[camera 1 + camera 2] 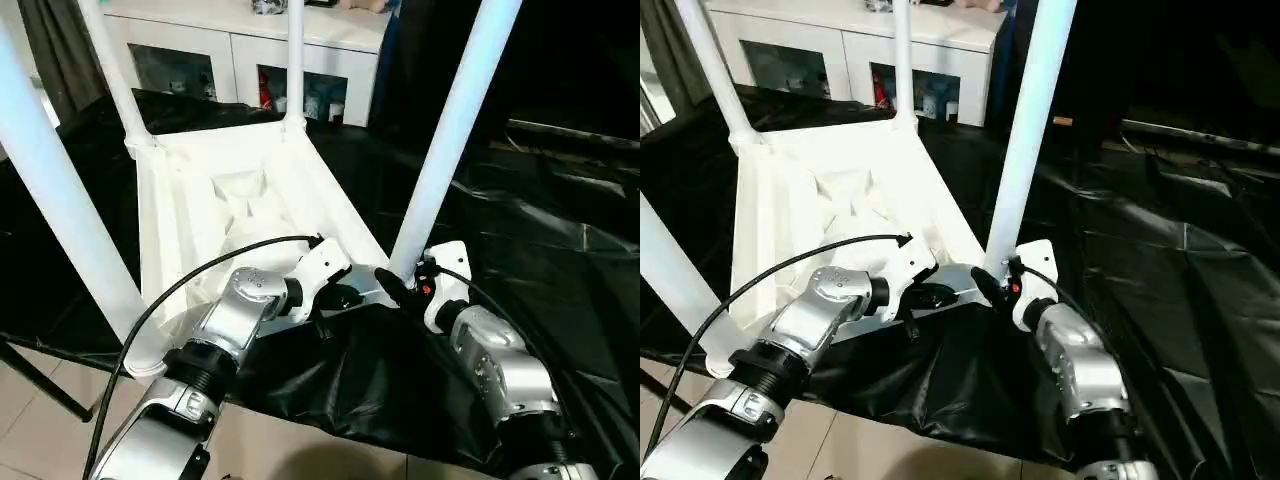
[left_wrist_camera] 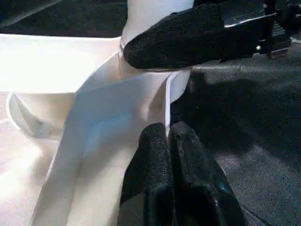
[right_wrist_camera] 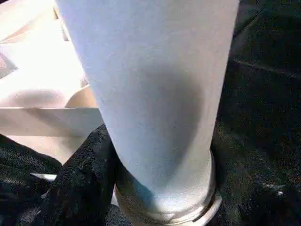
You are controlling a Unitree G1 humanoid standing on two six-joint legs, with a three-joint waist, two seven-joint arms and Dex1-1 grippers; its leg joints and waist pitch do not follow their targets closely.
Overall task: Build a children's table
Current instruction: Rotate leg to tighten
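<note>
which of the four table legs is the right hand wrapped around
The near right leg, standing in the corner socket closest to the robot's right arm. The right hand grips its base; the other three legs stand untouched.

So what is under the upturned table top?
Under the table top lies a black sheet, showing all around it. What lies directly beneath the top is covered, and so is whatever the sheet rests on.

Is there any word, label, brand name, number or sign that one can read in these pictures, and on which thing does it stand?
None can be read.
Table top, legs: plain white, no print.
Items behind the cabinet glass: too small and blurred to read.
</note>
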